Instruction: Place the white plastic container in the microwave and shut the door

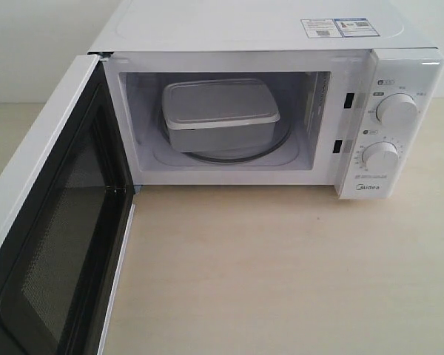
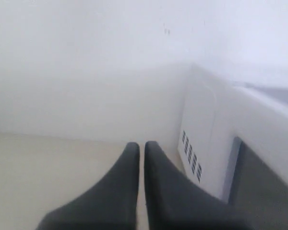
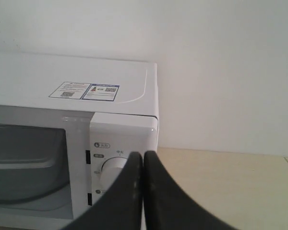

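The white microwave (image 1: 266,29) stands at the back of the table with its door (image 1: 52,222) swung wide open to the left. The white plastic container (image 1: 218,111), lid on, sits inside on the glass turntable (image 1: 277,144). Neither gripper shows in the exterior view. My left gripper (image 2: 141,144) is shut and empty, high over the table beside the microwave's vented side (image 2: 192,155) and the outside of the door (image 2: 264,182). My right gripper (image 3: 143,154) is shut and empty, in front of the control panel, with the container (image 3: 24,153) inside the cavity off to one side.
Two round dials (image 1: 397,109) (image 1: 379,156) sit on the microwave's right panel. The beige tabletop (image 1: 281,259) stretches in front of the cavity and to the right. A plain white wall (image 3: 221,72) stands behind the microwave.
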`<state>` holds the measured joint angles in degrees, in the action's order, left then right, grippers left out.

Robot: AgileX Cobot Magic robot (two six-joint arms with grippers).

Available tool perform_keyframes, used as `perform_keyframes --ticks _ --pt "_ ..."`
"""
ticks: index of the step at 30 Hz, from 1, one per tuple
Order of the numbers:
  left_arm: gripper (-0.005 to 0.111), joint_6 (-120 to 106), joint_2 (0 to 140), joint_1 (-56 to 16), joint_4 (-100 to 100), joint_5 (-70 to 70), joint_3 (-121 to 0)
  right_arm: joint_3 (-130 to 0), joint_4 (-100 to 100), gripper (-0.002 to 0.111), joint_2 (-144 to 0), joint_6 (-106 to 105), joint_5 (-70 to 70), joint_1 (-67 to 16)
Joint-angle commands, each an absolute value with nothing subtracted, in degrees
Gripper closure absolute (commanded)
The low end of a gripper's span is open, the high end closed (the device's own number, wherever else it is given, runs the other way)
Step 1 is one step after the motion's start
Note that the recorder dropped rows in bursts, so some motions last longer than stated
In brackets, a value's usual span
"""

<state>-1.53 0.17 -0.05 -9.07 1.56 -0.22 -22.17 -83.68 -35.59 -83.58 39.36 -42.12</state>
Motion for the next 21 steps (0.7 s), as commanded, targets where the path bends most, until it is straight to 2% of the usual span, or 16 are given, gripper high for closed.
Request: perform_keyframes --ticks 1,13,21 --pt "0.102 -0.81 0.00 -0.49 -9.05 14.45 0.00 -22.45 -83.75 0.109 -35.08 -82.79 39.24 -41.73" --pt "0.102 -0.91 4.37 -0.49 -6.89 0.50 -17.27 -22.45 -83.75 0.109 -35.08 -81.18 39.14 -41.73" --pt "0.102 -0.91 6.95 -0.49 -6.89 -0.36 -18.94 -22.45 -83.75 0.109 -35.08 -80.82 39.14 -41.73"
